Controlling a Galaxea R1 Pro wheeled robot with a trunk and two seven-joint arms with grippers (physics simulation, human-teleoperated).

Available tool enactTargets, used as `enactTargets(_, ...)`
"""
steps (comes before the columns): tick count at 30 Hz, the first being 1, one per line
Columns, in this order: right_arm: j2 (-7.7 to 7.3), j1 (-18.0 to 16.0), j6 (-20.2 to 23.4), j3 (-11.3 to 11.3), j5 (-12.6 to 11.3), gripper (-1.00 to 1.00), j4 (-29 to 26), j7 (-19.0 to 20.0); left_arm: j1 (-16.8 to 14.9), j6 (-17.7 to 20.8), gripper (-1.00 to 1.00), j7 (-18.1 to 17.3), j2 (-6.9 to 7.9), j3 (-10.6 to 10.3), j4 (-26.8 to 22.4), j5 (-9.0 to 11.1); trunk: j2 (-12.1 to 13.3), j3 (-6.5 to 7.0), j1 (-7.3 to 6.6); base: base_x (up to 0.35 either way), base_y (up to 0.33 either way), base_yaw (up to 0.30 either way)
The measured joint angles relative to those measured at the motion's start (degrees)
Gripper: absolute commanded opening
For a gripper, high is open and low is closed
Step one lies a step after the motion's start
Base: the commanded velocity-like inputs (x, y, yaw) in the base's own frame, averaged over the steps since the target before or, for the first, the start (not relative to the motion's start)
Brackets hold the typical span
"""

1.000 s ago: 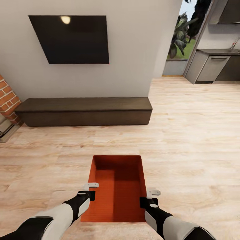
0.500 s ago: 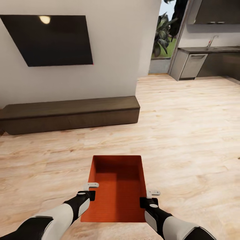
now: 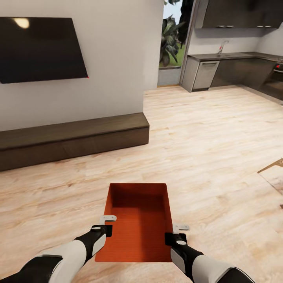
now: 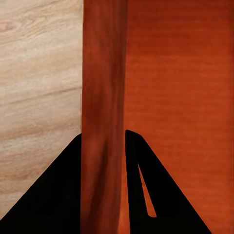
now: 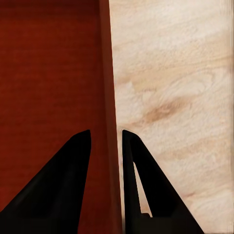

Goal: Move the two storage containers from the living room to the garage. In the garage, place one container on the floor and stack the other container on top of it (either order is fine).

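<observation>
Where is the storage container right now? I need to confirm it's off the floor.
In the head view the storage container is low and central, held above the wood floor between the left gripper and right gripper, whose fingers pinch its side walls.

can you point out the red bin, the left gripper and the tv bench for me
red bin (image 3: 137, 220): head view, on its ribbed inner floor.
left gripper (image 3: 107, 219): head view, at the fingertips on the bin's left wall.
tv bench (image 3: 74, 131): head view, on its dark top surface.
</observation>
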Motion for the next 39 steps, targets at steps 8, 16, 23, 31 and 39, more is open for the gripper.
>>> enactTargets(8, 0.0, 0.0, 0.0, 0.0, 0.0, -1.0, 0.0, 0.0, 0.0, 0.0, -1.0, 0.0, 0.0, 0.0, 0.0, 0.0, 0.0, 0.0, 0.0, 0.0, 0.0, -0.278)
enactTargets(16, 0.0, 0.0, 0.0, 0.0, 0.0, -1.0, 0.0, 0.0, 0.0, 0.0, -1.0, 0.0, 0.0, 0.0, 0.0, 0.0, 0.0, 0.0, 0.0, 0.0, 0.0, -0.278)
enactTargets(23, 0.0, 0.0, 0.0, 0.0, 0.0, -1.0, 0.0, 0.0, 0.0, 0.0, -1.0, 0.0, 0.0, 0.0, 0.0, 0.0, 0.0, 0.0, 0.0, 0.0, 0.0, -0.278)
enactTargets(31, 0.0, 0.0, 0.0, 0.0, 0.0, -1.0, 0.0, 0.0, 0.0, 0.0, -1.0, 0.0, 0.0, 0.0, 0.0, 0.0, 0.0, 0.0, 0.0, 0.0, 0.0, -0.278)
enactTargets(39, -0.01, 0.0, 0.0, 0.0, 0.0, -1.0, 0.0, 0.0, 0.0, 0.0, -1.0, 0.0, 0.0, 0.0, 0.0, 0.0, 0.0, 0.0, 0.0, 0.0, 0.0, -0.28)
